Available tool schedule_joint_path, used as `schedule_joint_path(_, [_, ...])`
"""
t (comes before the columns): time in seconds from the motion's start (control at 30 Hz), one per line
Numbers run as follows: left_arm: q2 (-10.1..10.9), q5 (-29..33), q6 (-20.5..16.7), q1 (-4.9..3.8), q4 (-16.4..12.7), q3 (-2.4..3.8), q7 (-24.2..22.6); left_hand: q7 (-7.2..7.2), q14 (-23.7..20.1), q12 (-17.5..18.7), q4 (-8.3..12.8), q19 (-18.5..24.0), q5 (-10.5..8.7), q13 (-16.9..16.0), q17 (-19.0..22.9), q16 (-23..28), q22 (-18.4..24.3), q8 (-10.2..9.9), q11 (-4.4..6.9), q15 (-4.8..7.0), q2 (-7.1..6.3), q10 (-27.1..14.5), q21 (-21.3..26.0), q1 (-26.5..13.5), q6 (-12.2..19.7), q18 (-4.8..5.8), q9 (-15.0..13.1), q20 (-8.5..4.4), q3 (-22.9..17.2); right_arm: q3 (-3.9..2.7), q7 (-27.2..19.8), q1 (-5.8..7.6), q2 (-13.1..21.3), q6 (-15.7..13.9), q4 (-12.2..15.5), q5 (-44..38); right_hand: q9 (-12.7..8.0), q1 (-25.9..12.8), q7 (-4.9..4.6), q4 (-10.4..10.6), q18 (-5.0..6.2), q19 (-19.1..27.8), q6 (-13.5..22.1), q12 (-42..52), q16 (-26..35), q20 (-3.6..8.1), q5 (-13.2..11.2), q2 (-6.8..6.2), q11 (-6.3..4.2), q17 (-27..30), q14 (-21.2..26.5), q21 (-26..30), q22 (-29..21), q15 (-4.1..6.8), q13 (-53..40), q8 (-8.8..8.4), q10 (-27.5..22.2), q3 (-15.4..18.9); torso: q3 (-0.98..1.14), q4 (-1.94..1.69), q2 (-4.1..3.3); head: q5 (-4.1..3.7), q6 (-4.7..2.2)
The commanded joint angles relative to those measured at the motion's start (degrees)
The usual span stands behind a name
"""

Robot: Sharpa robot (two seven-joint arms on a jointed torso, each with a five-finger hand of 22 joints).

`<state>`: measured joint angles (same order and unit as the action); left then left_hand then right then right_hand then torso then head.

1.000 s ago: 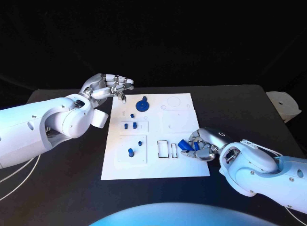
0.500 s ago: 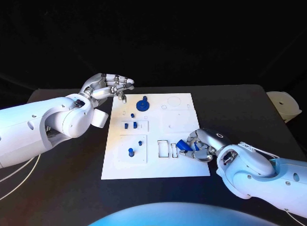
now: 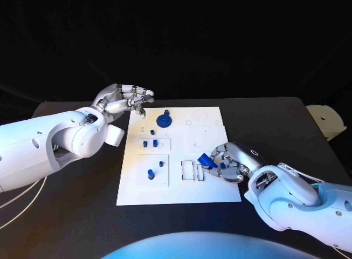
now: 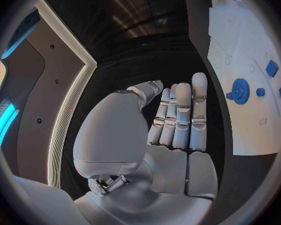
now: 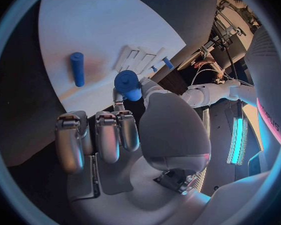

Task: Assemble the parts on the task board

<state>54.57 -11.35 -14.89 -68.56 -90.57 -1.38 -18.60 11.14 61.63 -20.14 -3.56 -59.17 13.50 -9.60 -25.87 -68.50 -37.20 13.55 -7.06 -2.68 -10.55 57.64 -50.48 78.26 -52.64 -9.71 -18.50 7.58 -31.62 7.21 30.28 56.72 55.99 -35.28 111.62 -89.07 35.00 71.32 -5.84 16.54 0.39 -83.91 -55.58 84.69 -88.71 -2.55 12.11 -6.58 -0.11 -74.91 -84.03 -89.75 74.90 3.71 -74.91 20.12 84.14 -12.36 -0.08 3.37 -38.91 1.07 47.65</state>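
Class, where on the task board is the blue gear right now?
In the head view, the blue gear sits at the far end of the white task board, toward its left side, just beside the left hand.

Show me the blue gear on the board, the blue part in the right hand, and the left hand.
blue gear (image 3: 164,120), head view, its round face.
blue part (image 3: 205,159), head view, its exposed end.
left hand (image 3: 123,99), head view, its knuckles.
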Motion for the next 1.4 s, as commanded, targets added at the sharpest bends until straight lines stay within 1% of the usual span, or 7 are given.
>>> schedule_joint_path(0.03, [-0.2,0.3,1.0,-0.05,-0.2,0.03,-0.5,-0.11,-0.4,-0.2,-0.3,-0.3,-0.03,-0.1,0.1,-0.2,0.1,0.3,-0.01,0.03,0.64,-0.2,0.3,-0.1,0.3,-0.88,-0.1,0.15,-0.1,-0.02,0.1,0.09,-0.7,0.1,-0.1,3.1,1.6,1.2,2.31,0.1,-0.39,-6.1,-2.9,-0.2,-0.2,0.59,0.5,1.74,-0.56,-12.5,-5.4,-0.2,15.1,0.52,-10.9,1.91,2.6,-0.2,-0.08,-0.04,-0.01,0.01,-0.06])
schedule_joint_path(0.23, [-0.2,0.3,1.0,-0.05,-0.3,0.03,-0.5,-0.11,-0.4,-0.2,-0.3,-0.3,-0.03,-0.1,0.1,-0.2,0.1,0.3,-0.01,0.03,0.64,-0.2,0.3,-0.1,0.3,-0.88,-0.1,0.15,-0.1,0.03,0.4,0.17,-3.0,3.7,-1.3,6.1,2.1,-0.8,2.52,0.2,-0.39,-6.1,-3.4,-0.2,-0.2,0.79,0.3,2.06,-0.74,-12.5,-5.4,-0.2,15.1,0.71,-11.0,2.49,2.7,0.0,-0.09,-0.1,-0.03,-0.02,0.11])
schedule_joint_path(0.4, [-0.3,0.3,1.1,-0.05,-0.3,0.03,-0.5,-0.11,-0.4,-0.2,-0.3,-0.3,-0.03,-0.1,0.1,-0.2,0.1,0.3,-0.01,0.03,0.64,-0.2,0.3,-0.1,0.3,-0.88,-0.1,0.15,-0.1,0.07,0.4,0.12,-4.7,4.6,-2.1,7.3,2.5,-3.9,2.78,0.3,-0.39,-6.1,-3.9,-0.1,-0.2,0.94,0.0,2.54,-0.93,-12.4,-5.4,-0.2,15.1,0.87,-11.1,3.2,2.9,0.5,-0.07,-0.21,-0.07,-0.12,0.24])
schedule_joint_path(0.5, [-0.3,0.3,1.1,-0.05,-0.3,0.03,-0.4,-0.11,-0.4,-0.2,-0.3,-0.3,-0.03,-0.1,0.1,-0.2,0.1,0.3,-0.01,0.03,0.64,-0.2,0.3,-0.1,0.3,-0.88,-0.1,0.15,-0.1,0.08,0.6,0.11,-5.4,5.0,-2.6,7.6,3.3,-8.1,3.16,0.3,-0.39,-6.1,-4.4,0.1,-0.2,1.22,2.7,2.53,-1.28,-12.5,-5.4,-0.2,15.1,1.18,-11.3,4.37,3.0,2.2,-0.06,-0.16,-0.07,-0.06,0.19])
schedule_joint_path(0.83, [-0.1,0.3,1.0,-0.05,-0.4,0.03,-0.3,-0.1,-0.5,-0.3,-0.4,-0.3,0.0,-0.1,0.1,-0.2,0.1,0.3,-0.02,0.01,0.73,-0.3,0.4,-0.2,0.4,-0.87,-0.1,0.16,-0.1,0.08,0.9,0.1,-6.7,5.6,-3.7,7.2,3.6,-9.0,3.3,0.3,-0.39,-6.1,-4.5,0.3,-0.2,1.32,2.9,2.47,-1.4,-12.5,-5.4,-0.2,15.1,1.28,-11.5,4.82,3.2,2.9,-0.01,0.03,-0.06,0.32,0.32])
schedule_joint_path(1.17, [-0.2,0.3,1.0,-0.05,-0.4,0.03,-0.3,-0.1,-0.5,-0.3,-0.4,-0.3,0.0,-0.1,0.1,-0.2,0.1,0.3,-0.02,0.01,0.73,-0.3,0.4,-0.2,0.4,-0.87,-0.1,0.16,-0.1,0.09,1.1,0.1,-7.7,5.9,-4.7,6.3,3.9,-9.6,3.41,0.3,-0.39,-6.1,-4.5,0.3,-0.2,1.4,2.5,2.5,-1.49,-12.5,-5.4,-0.2,15.1,1.37,-11.5,5.19,3.2,3.4,-0.01,-0.05,-0.06,0.4,0.31])
schedule_joint_path(1.4, [-0.2,0.3,1.0,-0.05,-0.5,0.03,-0.3,-0.1,-0.5,-0.3,-0.4,-0.3,0.0,-0.1,0.1,-0.2,0.1,0.3,-0.02,0.01,0.73,-0.3,0.4,-0.2,0.4,-0.87,-0.1,0.16,-0.1,0.09,1.2,0.1,-8.5,6.2,-5.7,6.1,4.3,-11.3,3.49,0.3,-0.39,-6.1,-4.1,0.1,-0.1,1.51,0.4,2.61,-1.56,-12.3,-5.4,-0.2,15.1,1.46,-11.5,5.87,3.1,4.9,-0.02,-0.02,-0.1,0.34,0.32])
